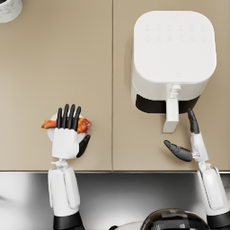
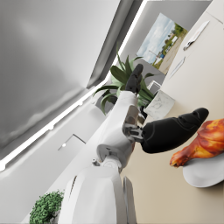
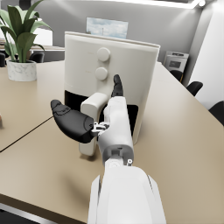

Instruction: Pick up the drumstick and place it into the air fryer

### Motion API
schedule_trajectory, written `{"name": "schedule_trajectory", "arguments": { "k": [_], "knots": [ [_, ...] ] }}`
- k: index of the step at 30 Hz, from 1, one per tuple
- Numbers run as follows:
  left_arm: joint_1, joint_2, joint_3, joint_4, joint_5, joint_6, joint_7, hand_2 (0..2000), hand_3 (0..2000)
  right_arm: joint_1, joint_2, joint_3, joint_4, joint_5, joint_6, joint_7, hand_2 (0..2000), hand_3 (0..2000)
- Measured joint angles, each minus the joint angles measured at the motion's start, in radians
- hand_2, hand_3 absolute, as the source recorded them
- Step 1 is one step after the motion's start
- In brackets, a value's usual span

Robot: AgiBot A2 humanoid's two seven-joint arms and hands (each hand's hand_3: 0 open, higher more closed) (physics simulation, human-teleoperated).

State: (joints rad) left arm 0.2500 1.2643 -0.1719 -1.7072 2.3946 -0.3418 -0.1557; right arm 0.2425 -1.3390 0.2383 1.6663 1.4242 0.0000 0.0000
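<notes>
- The left hand (image 1: 67, 132) lies in the lower left of the head view, its fingers (image 1: 68, 117) stretched flat and apart over the drumstick (image 1: 83, 125); nothing is gripped, and whether the palm touches the meat cannot be told.
- In the left wrist view the left hand's thumb (image 2: 173, 131) juts out just beside the drumstick (image 2: 202, 143), apart from it.
- The drumstick lies across a small white plate (image 1: 52, 133) on the beige table (image 1: 54, 67), its ends poking out on either side of the fingers.
- The right hand (image 1: 191, 143) sits in the lower right of the head view, spread wide and holding nothing, thumb pointing left, fingers pointing up beside the handle (image 1: 171, 116).
- The handle belongs to the white air fryer (image 1: 173, 51), which stands in the upper right, its drawer showing a dark gap.
- A white pot (image 1: 9, 9) peeks in at the upper left corner; the right wrist view shows a potted plant (image 3: 19, 48) there.
</notes>
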Motion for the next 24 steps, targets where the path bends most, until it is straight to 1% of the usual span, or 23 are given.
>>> {"name": "schedule_trajectory", "arguments": {
  "k": [2,4,11,16,21,24],
  "knots": [
    [0.015,-0.002,-0.006,0.018,0.091,-0.049,-0.024,0,0,-0.002,-0.003,-0.002,0.002,0.0,0.0,0.0,0,0],
    [0.033,-0.003,-0.006,0.043,0.182,-0.078,-0.036,0,0,-0.004,-0.007,-0.006,0.001,0.0,0.0,0.0,0,0],
    [0.079,-0.001,0.035,0.168,0.489,-0.109,-0.045,0,0,-0.009,-0.019,-0.021,0.002,0.0,0.0,0.0,0,0],
    [0.113,0.004,0.054,0.304,0.556,-0.107,-0.047,0,0,-0.016,-0.026,-0.026,-0.008,0.0,0.0,0.0,0,0],
    [0.158,0.006,0.064,0.416,0.568,-0.07,-0.049,0,0,-0.024,-0.032,-0.01,-0.023,0.0,0.0,0.0,0,0],
    [0.176,0.005,0.078,0.46,0.57,-0.028,-0.047,0,0,-0.024,-0.038,-0.008,-0.027,0.0,0.0,0.0,0,0]
  ]
}}
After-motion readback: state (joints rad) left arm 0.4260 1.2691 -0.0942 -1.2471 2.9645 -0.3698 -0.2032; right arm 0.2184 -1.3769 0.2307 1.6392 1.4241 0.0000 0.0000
